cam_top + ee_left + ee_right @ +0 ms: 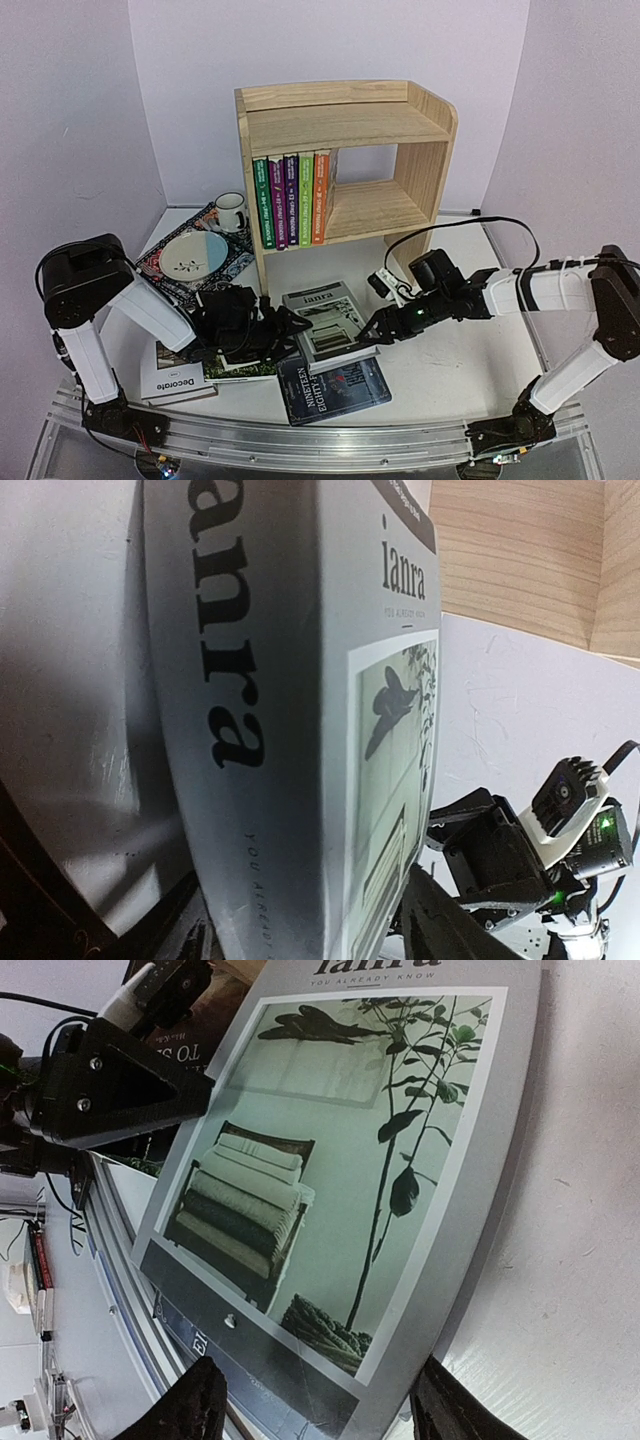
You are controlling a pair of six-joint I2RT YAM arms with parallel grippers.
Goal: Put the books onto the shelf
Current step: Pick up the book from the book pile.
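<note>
Closest to the lens, the grey "ianra" book [300, 730] is filling the left wrist view, its spine turned towards us. It is lying mid-surface, in front of the shelf [425, 150]. The left fingers [278, 326] are sitting at its left edge, and we cannot tell whether they are gripping it. The right fingers [200, 1405] are standing apart, straddling its opposite edge without clamping.

We are reading this as the pickup of that book. To do it well, we are wanting both sides to take hold evenly, the cover kept from bowing, and the book turned upright before it is carried to the gap right of the row.

Counting left to right on the surface [450, 385], we are finding five loose books: white "Decorate" [172, 382], a green one [240, 370], a brown one on it, the grey one and a dark one [335, 390]. Five books [292, 198] are standing on the shelf's lower tier. We are also counting one mat [232, 268], one plate [193, 253] and one mug [231, 210].
</note>
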